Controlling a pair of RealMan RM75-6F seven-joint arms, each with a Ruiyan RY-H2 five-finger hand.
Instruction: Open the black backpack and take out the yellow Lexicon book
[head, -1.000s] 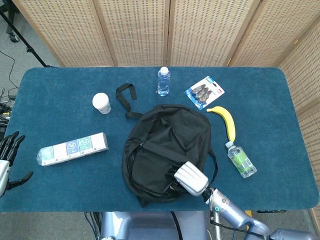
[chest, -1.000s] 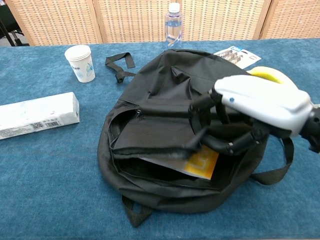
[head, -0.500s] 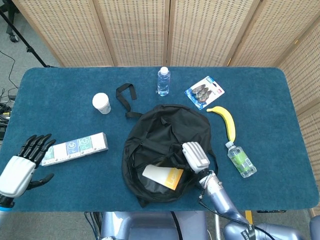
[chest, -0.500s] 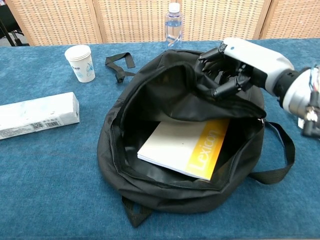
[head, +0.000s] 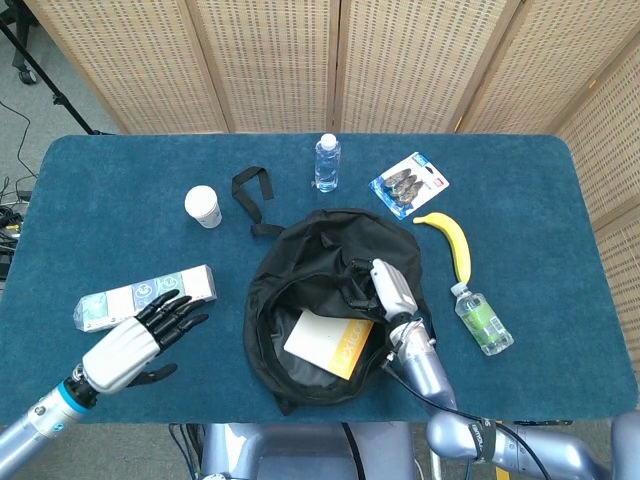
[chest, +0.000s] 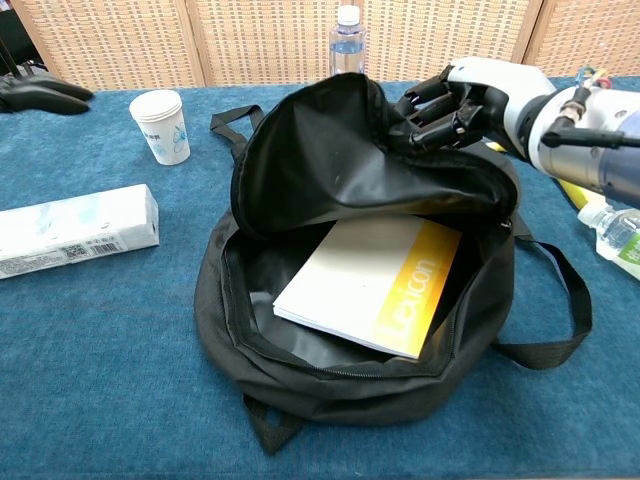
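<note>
Yellow Lexicon book (chest: 372, 283) inside backpack (chest: 300, 180), below right hand (chest: 470, 100) fingers (chest: 432, 112).

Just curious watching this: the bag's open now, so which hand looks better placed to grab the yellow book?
Probably the left hand: it is empty with fingers spread, beside the backpack. The right hand grips the raised flap, exposing the Lexicon book.

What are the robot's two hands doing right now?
Left hand: open, fingers apart, holding nothing, near the white box.
Right hand: closed on the black backpack flap, holding it up over the yellow Lexicon book.
</note>
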